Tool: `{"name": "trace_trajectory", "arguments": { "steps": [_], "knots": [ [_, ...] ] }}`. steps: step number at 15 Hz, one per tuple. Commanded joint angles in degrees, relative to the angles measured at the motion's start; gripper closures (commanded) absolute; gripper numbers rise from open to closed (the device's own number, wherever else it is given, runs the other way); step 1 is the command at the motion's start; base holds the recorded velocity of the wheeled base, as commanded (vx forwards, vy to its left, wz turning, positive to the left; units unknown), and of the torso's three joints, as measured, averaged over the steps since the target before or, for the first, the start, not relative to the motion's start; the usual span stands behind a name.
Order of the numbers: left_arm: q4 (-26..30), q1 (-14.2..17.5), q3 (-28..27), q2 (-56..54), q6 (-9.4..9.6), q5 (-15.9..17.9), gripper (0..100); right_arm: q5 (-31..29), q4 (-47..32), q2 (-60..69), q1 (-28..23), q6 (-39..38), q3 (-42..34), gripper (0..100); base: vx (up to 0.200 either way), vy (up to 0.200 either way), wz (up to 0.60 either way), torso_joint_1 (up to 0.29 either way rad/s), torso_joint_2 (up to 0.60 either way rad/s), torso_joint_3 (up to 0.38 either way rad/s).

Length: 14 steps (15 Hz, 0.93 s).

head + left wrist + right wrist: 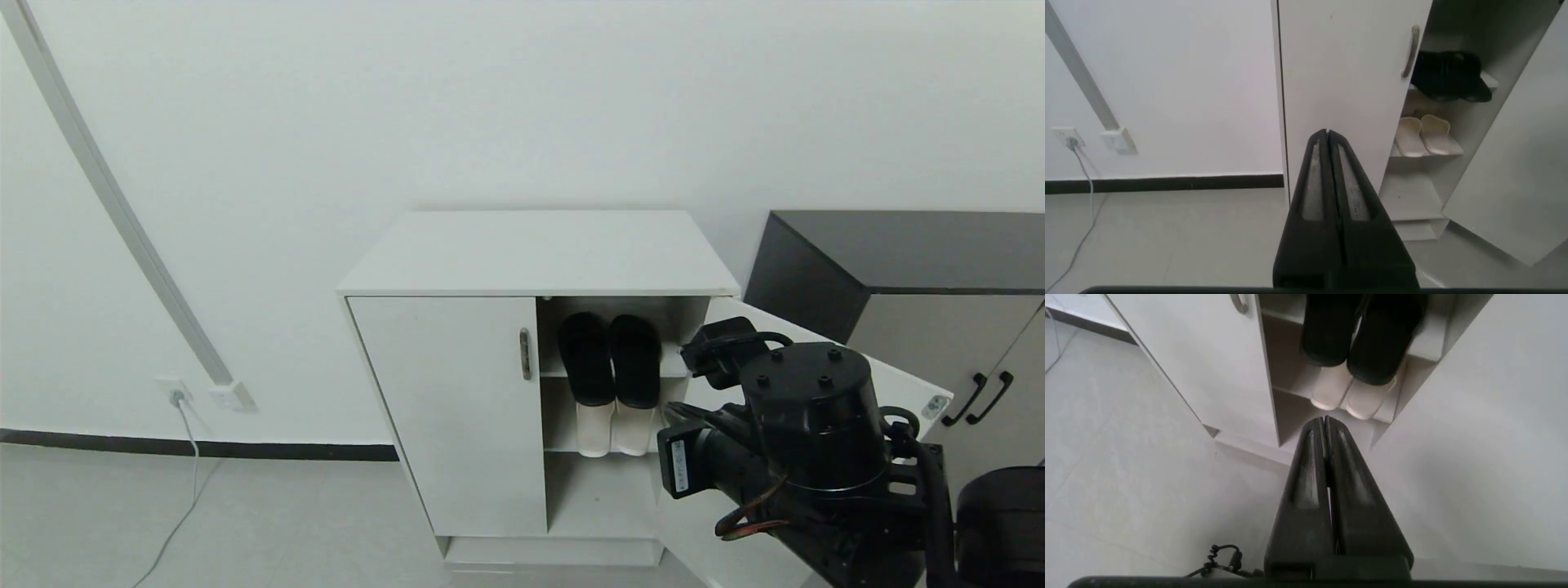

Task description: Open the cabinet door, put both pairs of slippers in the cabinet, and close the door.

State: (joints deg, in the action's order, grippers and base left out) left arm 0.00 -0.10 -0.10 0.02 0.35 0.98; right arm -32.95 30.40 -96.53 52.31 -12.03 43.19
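Up on the top shelf of the cabinet (539,253) sit the black slippers (610,359); the white slippers (611,429) are one shelf down. Its right door (906,380) is open, with the right gripper (1325,420) near it, pinched shut and empty like the left gripper (1327,135). A grey cabinet (898,253) stands beside. Both pairs lie long way front to back.

Plain home-like room: white shoe cabinet (449,408), wall socket (173,392), grey floor (286,523).

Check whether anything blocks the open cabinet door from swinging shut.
Likely yes: the shut right gripper sits at the inner side of the open door, before the cabinet, seemingly in its swing path.
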Motion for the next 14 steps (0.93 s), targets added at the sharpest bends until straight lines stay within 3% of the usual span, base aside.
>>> {"name": "trace_trajectory", "arguments": {
  "steps": [1, 9, 14],
  "knots": [
    [0.0, 0.0, 0.0, 0.0, 0.0, 0.0, 100, 0.0, 0.0, 0.1, 0.1, 0.1, 0.1, 100, 0.0, 0.0, 0.0, 0.242, -0.55, -0.33],
    [0.0, 0.0, 0.0, 0.0, 0.17, 0.0, 100, -0.2, 0.0, 0.0, 0.0, 0.0, -0.3, 100, 0.0, 0.0, 0.0, 0.245, -0.56, -0.317],
    [0.0, 0.0, 0.0, 0.1, 0.26, 0.1, 100, -0.1, 0.7, -0.1, -0.3, 0.6, -1.1, 100, 0.0, 0.0, 0.0, 0.096, -0.21, -0.112]
  ]
}}
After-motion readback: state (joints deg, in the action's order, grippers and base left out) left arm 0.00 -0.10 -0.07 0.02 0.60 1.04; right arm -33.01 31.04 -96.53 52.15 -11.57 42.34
